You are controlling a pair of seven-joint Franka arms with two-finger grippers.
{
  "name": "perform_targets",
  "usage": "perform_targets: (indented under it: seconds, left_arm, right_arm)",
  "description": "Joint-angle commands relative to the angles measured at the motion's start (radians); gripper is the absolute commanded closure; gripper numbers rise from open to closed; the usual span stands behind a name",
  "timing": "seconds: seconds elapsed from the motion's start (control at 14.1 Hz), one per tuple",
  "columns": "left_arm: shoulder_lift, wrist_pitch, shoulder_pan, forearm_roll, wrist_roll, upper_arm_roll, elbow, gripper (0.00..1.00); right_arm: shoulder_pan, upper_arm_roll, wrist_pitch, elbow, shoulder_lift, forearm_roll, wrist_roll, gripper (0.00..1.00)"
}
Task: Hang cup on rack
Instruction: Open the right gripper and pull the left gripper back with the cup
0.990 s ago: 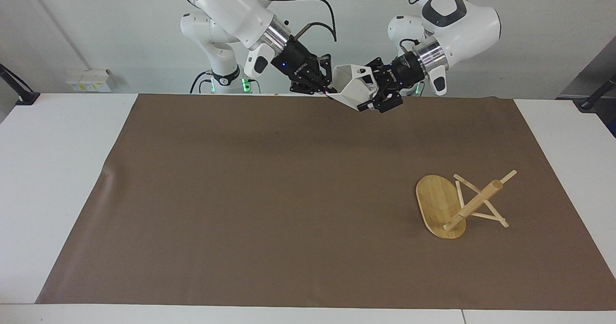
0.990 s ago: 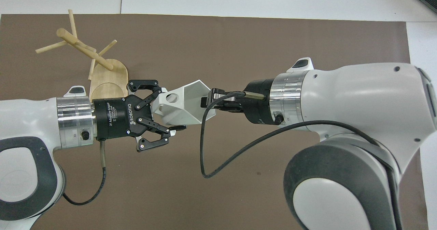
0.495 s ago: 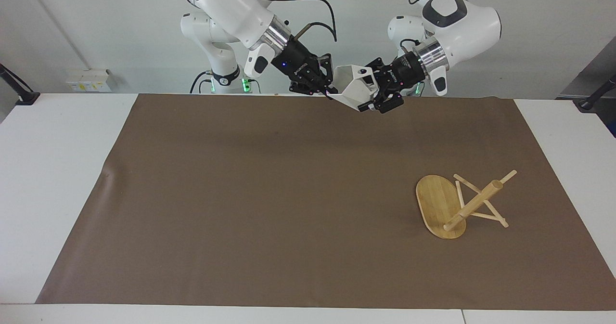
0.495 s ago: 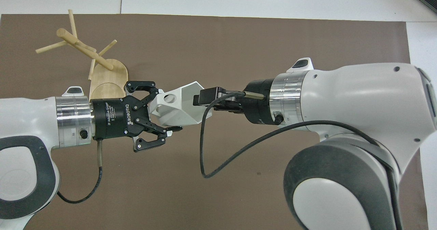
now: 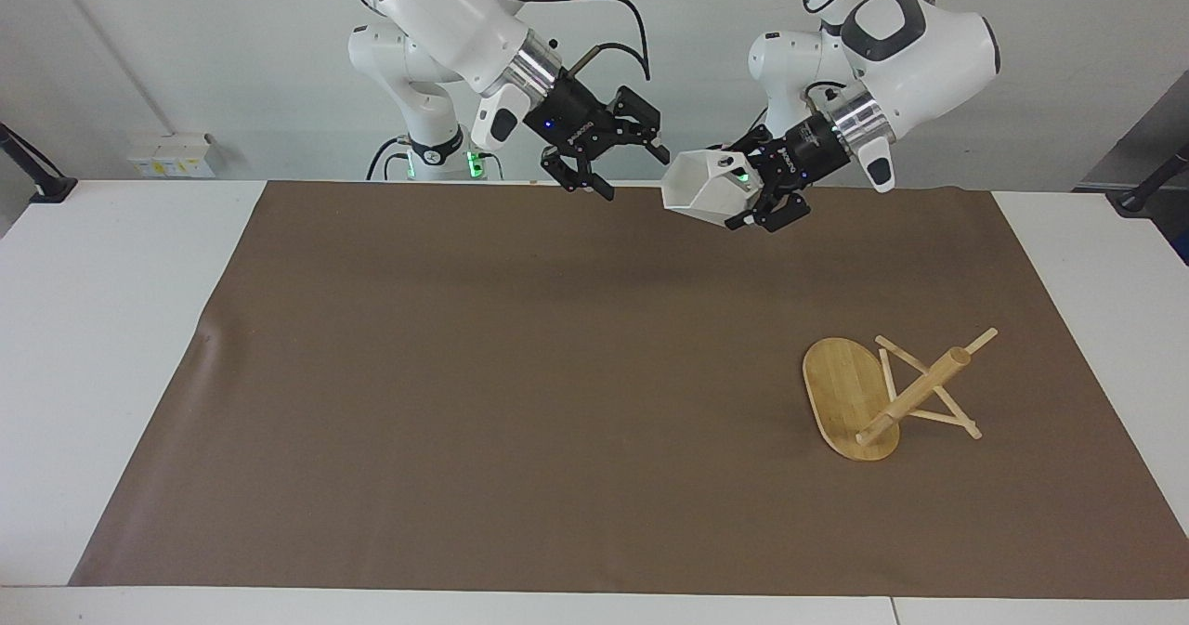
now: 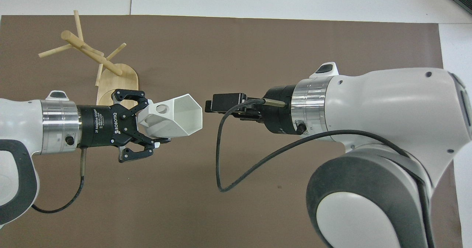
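The white faceted cup [image 5: 701, 188] hangs in the air over the robots' edge of the brown mat, mouth turned toward the right arm. My left gripper [image 5: 751, 196] is shut on its handle end. In the overhead view the cup [image 6: 182, 117] sticks out from the left gripper [image 6: 156, 121], the handle's round hole showing on top. My right gripper [image 5: 632, 172] stands open a short gap from the cup's mouth, holding nothing, and its fingers [image 6: 225, 102] show edge-on from above. The bamboo rack [image 5: 915, 388] stands upright toward the left arm's end, its oval base [image 6: 120, 80] flat on the mat.
A brown mat [image 5: 520, 374] covers most of the white table [image 5: 102, 328]. The rack's thin pegs [image 6: 55, 51] stick out sideways and upward. A black cable [image 6: 221, 156] loops under the right wrist.
The right gripper opened and let go of the cup's rim. The left gripper, still holding the cup, pulled it away toward the left arm's end, leaving a gap between cup and right gripper.
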Motion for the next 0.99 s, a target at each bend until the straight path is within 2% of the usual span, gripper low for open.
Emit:
perform_targets:
  seconds: [0.0,0.28,0.42,0.92]
  left_arm:
    - [-0.013,-0.014,0.027,0.102,-0.06,-0.004,-0.006,1.0]
    - [-0.001,0.139,0.067,0.219,-0.287,-0.007,-0.049,1.0]
    - [0.013,0.206,0.069,0.227,-0.374,-0.007,-0.064,1.0]
    - [0.1,0.463,0.054,0.227,-0.543,-0.01,-0.071,1.0]
  right_arm:
    - [-0.008,0.01,0.018,-0.001,0.001,0.015,0.007,0.0]
    - [-0.008,0.001,0.017,-0.001,0.0,0.004,0.007,0.0]
    - [-0.011,-0.004,0.017,-0.003,0.001,-0.006,0.008,0.0]
    - [-0.02,-0.039,0.017,-0.003,0.009,-0.215,0.004,0.0]
